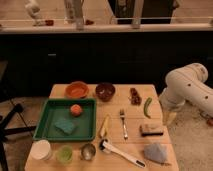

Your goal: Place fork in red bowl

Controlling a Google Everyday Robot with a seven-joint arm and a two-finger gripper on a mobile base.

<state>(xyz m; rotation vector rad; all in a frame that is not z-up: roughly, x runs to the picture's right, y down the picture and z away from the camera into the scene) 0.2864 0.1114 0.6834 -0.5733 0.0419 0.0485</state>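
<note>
Fork: a slim silver fork (123,123) lies flat on the wooden surface (131,142), roughly at its middle, tines toward the far edge and handle toward the near edge.
Fork's look: thin, pale metal, all one colour, about as long as a bowl is wide.
Fork's neighbours: a yellow stick-like piece (104,126) lies just to its left, and a brown block (151,130) lies to its right, apart from it. A white-handled utensil (122,153) with a dark head lies near its handle end.
Red bowl: the shallow orange-red bowl (77,90) has a bright orange inside. It stands at the far left of the surface, just beyond the green tray (50,131), well apart from the fork.
Beside the bowl: a dark maroon bowl (105,91) of similar size stands just to its right.
In the tray: I see an orange ball (75,109) and a blue sponge (65,126).
My pincer: my pincer (170,118) hangs at the end of my white arm off the right edge of the surface, near a green pepper (147,107). It is spread wide and has hold of nothing.
Writing: I can read none on any of these things.
</note>
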